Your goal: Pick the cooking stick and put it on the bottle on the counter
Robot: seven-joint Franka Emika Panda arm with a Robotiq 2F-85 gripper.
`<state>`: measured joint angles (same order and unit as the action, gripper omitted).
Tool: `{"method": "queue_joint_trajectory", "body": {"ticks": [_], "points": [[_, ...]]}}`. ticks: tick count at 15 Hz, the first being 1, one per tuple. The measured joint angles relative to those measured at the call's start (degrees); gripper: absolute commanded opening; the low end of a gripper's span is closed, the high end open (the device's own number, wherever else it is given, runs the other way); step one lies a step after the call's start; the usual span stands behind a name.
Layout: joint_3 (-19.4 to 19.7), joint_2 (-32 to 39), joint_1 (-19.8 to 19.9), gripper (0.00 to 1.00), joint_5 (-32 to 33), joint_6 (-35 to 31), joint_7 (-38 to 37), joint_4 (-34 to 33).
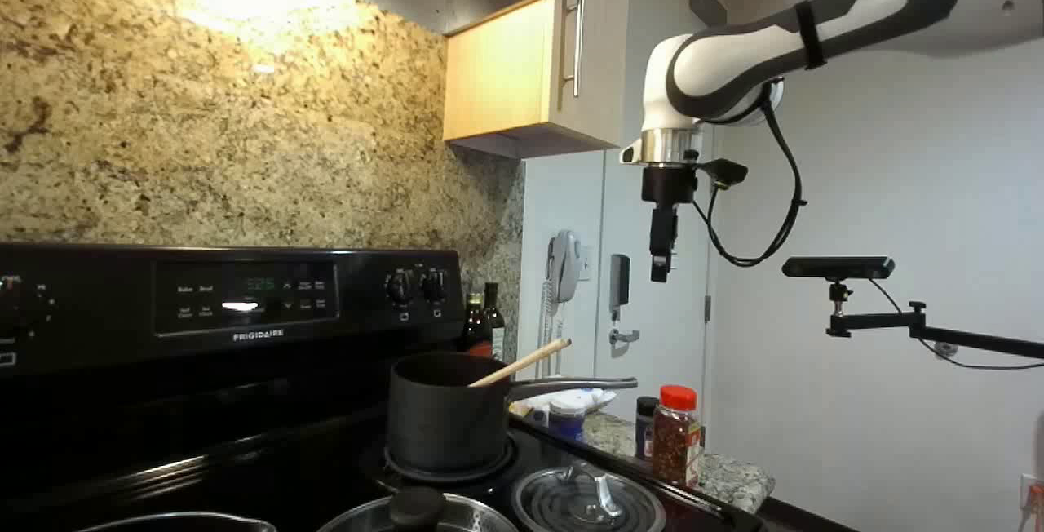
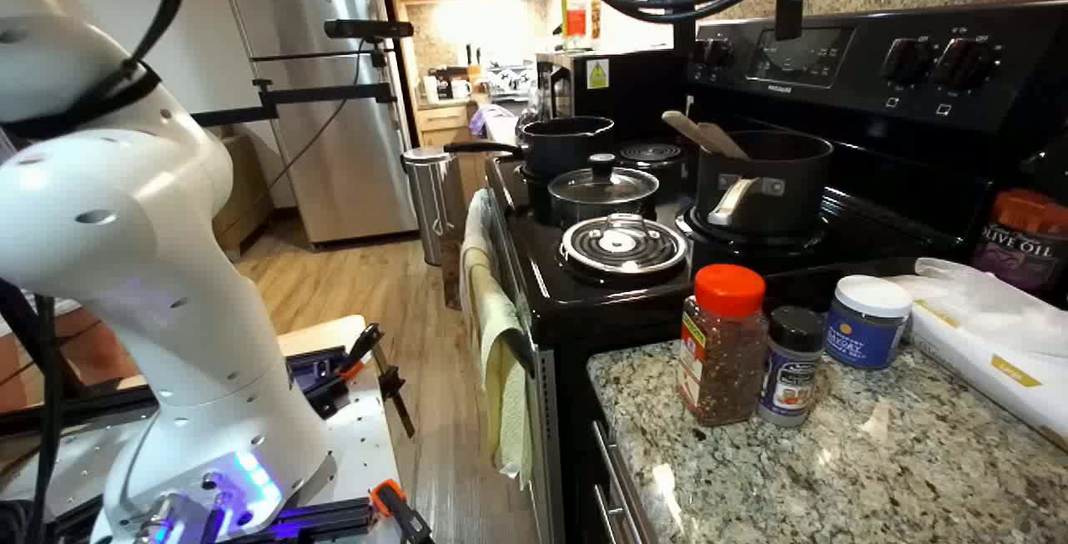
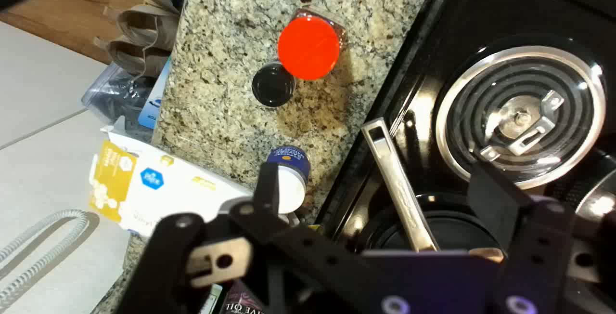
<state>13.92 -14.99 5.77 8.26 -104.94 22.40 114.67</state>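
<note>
The pale wooden cooking stick leans in the black pot (image 1: pixel 447 418), its upper end (image 1: pixel 526 361) over the rim; it also shows in an exterior view (image 2: pixel 694 131), where a darker wooden piece is beside it. In the wrist view only its tip (image 3: pixel 487 255) shows. The red-capped bottle (image 1: pixel 677 438) stands upright on the granite counter (image 2: pixel 884 477); the bottle also shows in an exterior view (image 2: pixel 724 348) and its cap in the wrist view (image 3: pixel 309 48). My gripper (image 3: pixel 378 186) is open and empty, high above the pot and counter; it also shows in an exterior view (image 1: pixel 662 259).
The pot's metal handle (image 3: pixel 399 186) points over the counter edge. A black-capped jar (image 2: pixel 791 369) touches or nearly touches the bottle. A white-lidded blue jar (image 2: pixel 868 323) and white box (image 2: pixel 993 352) stand behind. A glass lid (image 2: pixel 624 244) lies on the front burner. A cabinet (image 1: pixel 534 67) hangs nearby.
</note>
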Motion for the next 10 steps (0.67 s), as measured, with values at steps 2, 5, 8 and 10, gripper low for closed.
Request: {"method": "queue_joint_trajectory", "body": {"ticks": [2, 5, 8, 10], "points": [[0.0, 0.0, 0.0, 1.0, 0.0, 0.0, 0.0, 0.0], [0.0, 0.0, 0.0, 1.0, 0.0, 0.0, 0.0, 0.0], [-0.01, 0.05, 0.01, 1.0, -0.17, 0.0, -0.17, 0.0], [-0.28, 0.18, 0.0, 1.0, -0.31, 0.0, -0.64, -0.04]]}}
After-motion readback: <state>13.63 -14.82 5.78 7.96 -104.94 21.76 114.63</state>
